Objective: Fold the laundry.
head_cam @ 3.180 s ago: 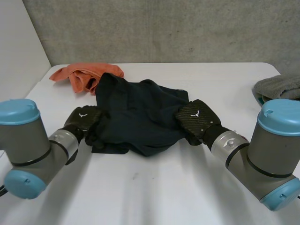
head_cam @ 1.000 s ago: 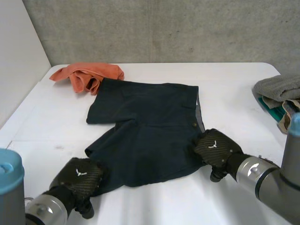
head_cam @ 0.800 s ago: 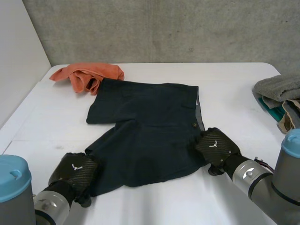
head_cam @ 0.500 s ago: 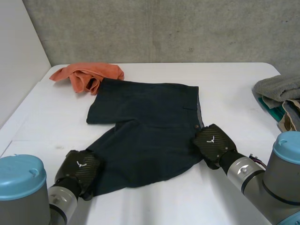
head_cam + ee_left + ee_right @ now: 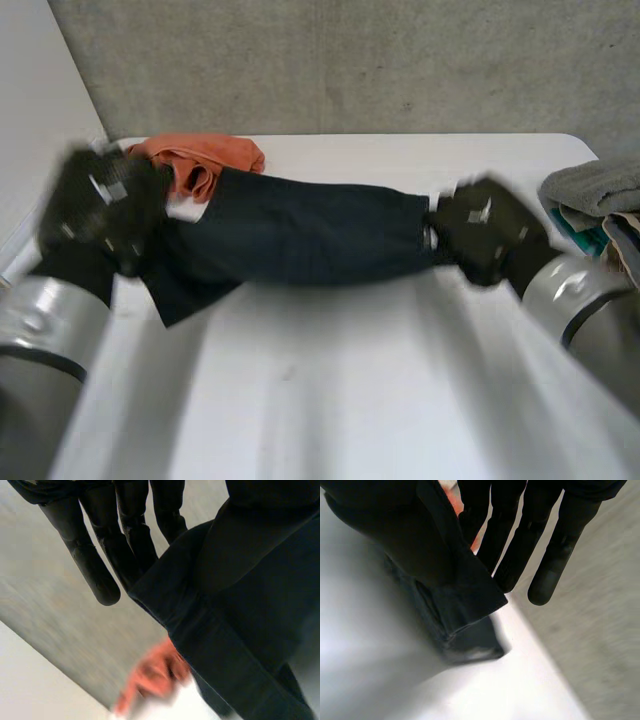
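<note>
The pair of dark navy fabric shorts is strung as a long band between the two hands, its long axis running side to side across the white tabletop. The left robot hand has one end and the right robot hand the other, so neither is nearer: each sits right at its own end of the cloth. Both hands are raised off the tabletop. The left end of the shorts lies just beside a crumpled orange cloth, and a loose flap hangs down below the left robot hand.

In the left wrist view the straight fingers lie against the hem, and the cloth looks pinched between them and the thumb. The right wrist view shows the same: straight fingers with a folded corner of the shorts clamped at the thumb side.

This looks like a fold away from the robot. The held edge must come down level, parallel to the band's long axis, and short of the orange cloth, with a grey towel pile well apart to the right
</note>
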Available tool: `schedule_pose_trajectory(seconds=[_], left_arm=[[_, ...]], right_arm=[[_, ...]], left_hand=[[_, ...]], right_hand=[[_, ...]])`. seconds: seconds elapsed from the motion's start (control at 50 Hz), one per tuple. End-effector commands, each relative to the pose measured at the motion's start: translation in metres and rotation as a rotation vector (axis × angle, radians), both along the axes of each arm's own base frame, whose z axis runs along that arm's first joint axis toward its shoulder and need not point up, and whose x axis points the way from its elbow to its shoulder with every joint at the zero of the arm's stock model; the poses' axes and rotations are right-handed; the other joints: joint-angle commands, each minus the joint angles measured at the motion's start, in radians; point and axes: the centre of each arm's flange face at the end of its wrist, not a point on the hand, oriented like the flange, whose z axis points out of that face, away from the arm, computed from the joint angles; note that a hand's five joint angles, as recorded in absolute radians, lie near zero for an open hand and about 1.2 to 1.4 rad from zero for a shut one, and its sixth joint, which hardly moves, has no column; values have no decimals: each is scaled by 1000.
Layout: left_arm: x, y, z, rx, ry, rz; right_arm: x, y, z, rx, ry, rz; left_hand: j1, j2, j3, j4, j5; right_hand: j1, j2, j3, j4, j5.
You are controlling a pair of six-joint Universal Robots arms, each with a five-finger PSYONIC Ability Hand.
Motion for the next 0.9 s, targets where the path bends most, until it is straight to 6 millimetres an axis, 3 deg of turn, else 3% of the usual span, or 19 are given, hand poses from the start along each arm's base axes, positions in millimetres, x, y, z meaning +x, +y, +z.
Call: schedule_pose_trajectory(seconds=[0.02, 0.08, 0.16, 0.24, 0.34, 0.4, 0.46, 0.48, 0.54, 0.56, 0.64, 0.68, 0.76, 0.84, 0.9], left_arm=[[6, 16, 88, -42, 49, -44], [7, 15, 98, 15, 40, -41], [3, -7, 88, 106, -5, -21], [-4, -40, 61, 189, -45, -11], [-19, -93, 21, 232, -55, -30], [-30, -124, 13, 155, -24, -65], [-36, -152, 28, 10, 26, -88], [-37, -168, 46, -104, 67, -95], [-37, -181, 86, -298, 140, -109], [-37, -182, 115, -421, 200, -122], [-29, -171, 173, -622, 369, -155], [-28, -166, 184, -652, 421, -176], [-30, -166, 178, -615, 462, -217], [-30, -172, 148, -498, 420, -203], [-26, -178, 115, -381, 395, -160]], right_arm=[[-6, 7, 110, -153, -130, -22], [-5, 3, 124, -142, -137, -21], [2, -9, 116, -90, -106, -20], [15, -29, 87, -16, -55, -20], [31, -58, 34, 74, 7, -46], [45, -72, 22, 32, -11, -72], [53, -87, 32, -62, -77, -113], [59, -97, 49, -157, -160, -141], [65, -108, 84, -326, -307, -164], [68, -111, 114, -462, -415, -165], [70, -100, 174, -753, -624, -119], [73, -94, 185, -814, -670, -94], [81, -89, 178, -782, -649, -52], [86, -98, 151, -684, -586, -57], [89, -106, 122, -594, -523, -69]], left_hand=[[261, 201, 207, 198, 230], [261, 201, 207, 198, 230], [261, 201, 207, 198, 230], [261, 201, 207, 198, 230], [261, 201, 207, 198, 230], [261, 201, 207, 198, 230], [261, 201, 207, 198, 230], [261, 201, 207, 198, 230], [261, 201, 207, 198, 230], [261, 201, 207, 198, 230], [261, 201, 207, 198, 230], [261, 201, 207, 198, 230], [261, 201, 207, 198, 230], [261, 201, 207, 198, 230], [261, 201, 207, 198, 230]], right_hand=[[335, 233, 209, 199, 210], [335, 233, 209, 199, 210], [335, 233, 209, 199, 210], [335, 233, 209, 199, 210], [335, 233, 209, 199, 210], [335, 233, 209, 199, 210], [335, 233, 209, 199, 210], [335, 233, 209, 199, 210], [335, 233, 209, 199, 210], [335, 233, 209, 199, 210], [335, 233, 209, 199, 210], [335, 233, 209, 199, 210], [335, 233, 209, 199, 210], [335, 233, 209, 199, 210], [335, 233, 209, 199, 210]])
